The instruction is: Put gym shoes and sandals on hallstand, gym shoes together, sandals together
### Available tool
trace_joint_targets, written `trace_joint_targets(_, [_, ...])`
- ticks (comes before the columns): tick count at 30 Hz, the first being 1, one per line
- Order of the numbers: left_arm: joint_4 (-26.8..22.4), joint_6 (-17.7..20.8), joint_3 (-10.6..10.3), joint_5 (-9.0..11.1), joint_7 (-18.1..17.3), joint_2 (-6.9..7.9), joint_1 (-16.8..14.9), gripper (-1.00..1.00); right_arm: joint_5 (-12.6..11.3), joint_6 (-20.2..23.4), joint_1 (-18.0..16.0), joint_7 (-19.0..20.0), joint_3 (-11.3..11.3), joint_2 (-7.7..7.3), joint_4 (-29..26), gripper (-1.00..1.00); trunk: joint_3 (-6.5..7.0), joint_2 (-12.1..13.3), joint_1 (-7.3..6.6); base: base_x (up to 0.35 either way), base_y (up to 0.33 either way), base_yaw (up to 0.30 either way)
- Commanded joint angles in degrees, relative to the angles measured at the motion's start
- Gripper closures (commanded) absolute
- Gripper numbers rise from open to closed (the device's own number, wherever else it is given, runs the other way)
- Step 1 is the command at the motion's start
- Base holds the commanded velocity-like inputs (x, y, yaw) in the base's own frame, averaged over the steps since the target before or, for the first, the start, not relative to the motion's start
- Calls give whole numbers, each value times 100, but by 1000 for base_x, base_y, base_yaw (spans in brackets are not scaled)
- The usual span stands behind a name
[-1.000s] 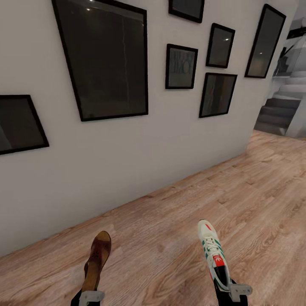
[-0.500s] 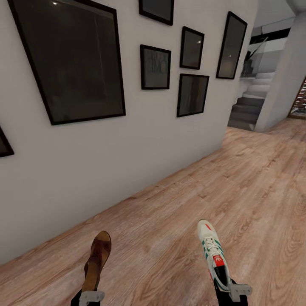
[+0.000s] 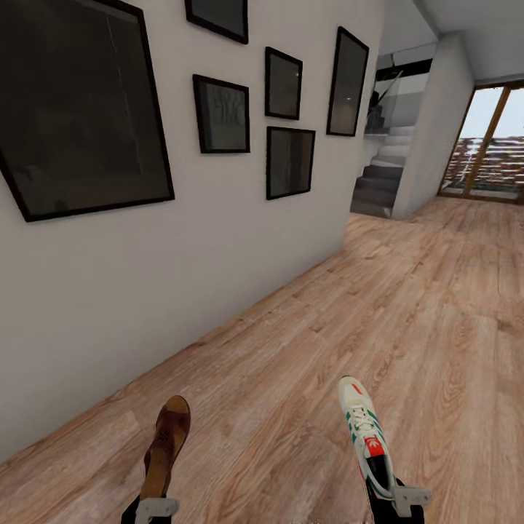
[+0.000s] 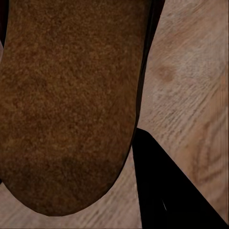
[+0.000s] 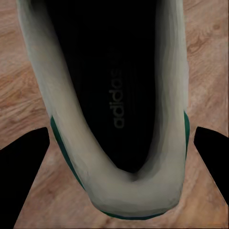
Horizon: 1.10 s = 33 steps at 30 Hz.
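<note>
Brown leather, a flat sandal (image 3: 166, 445) rides in the left gripper (image 3: 156, 507), and a white lace-up trainer with green stripes (image 3: 366, 437) in the right gripper (image 3: 399, 501), both held above the wood-grain plank floor (image 3: 407, 306). The head view has swung since a second ago: the black picture frames (image 3: 223, 113) slid leftward and a glazed door (image 3: 489, 149) came in, so the robot is turning to find the hallstand. The left wrist view looks onto the sandal's suede footbed (image 4: 67, 105), one dark finger (image 4: 167, 191) beside it. In the right wrist view dark fingers (image 5: 24, 167) flank the trainer's heel (image 5: 133, 191), clamped on it.
</note>
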Motion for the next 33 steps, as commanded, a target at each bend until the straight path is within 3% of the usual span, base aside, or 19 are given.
trace_joint_targets(1, [-3,-17,49,-56,-19,-7,-3,100,-28,-16,-4,7,15,0,5,100,-5,-2,-1,0,0,-300])
trace_joint_targets(7, [-10,-17,49,-60,-18,-12,-3,100,-28,-16,-4,8,15,0,5,100,-5,-2,-1,171,0,-300])
trace_joint_targets(33, [-2,-25,58,-56,-20,-3,-3,100,-28,-16,-4,7,15,0,5,100,-5,-2,-1,336,0,-300])
